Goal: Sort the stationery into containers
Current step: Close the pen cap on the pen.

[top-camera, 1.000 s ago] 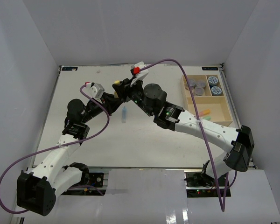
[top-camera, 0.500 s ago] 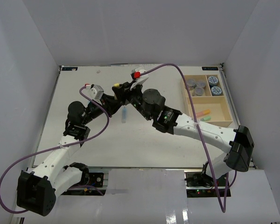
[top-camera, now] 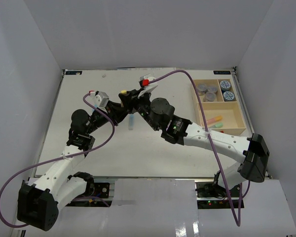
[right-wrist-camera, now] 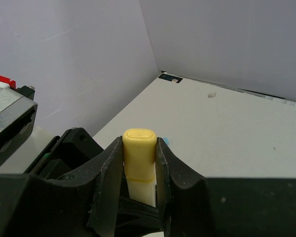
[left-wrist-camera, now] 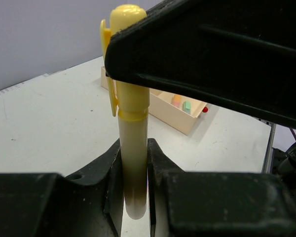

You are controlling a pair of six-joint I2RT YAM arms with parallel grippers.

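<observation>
Having edged toward the front, the right gripper (top-camera: 128, 95) meets the left gripper (top-camera: 122, 104), both clamped on one yellow marker (left-wrist-camera: 129, 111).

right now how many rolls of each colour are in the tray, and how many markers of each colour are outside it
grey rolls in the tray: 3
blue-and-white rolls in the tray: 2
yellow marker outside: 1
blue marker outside: 1
total: 7
</observation>
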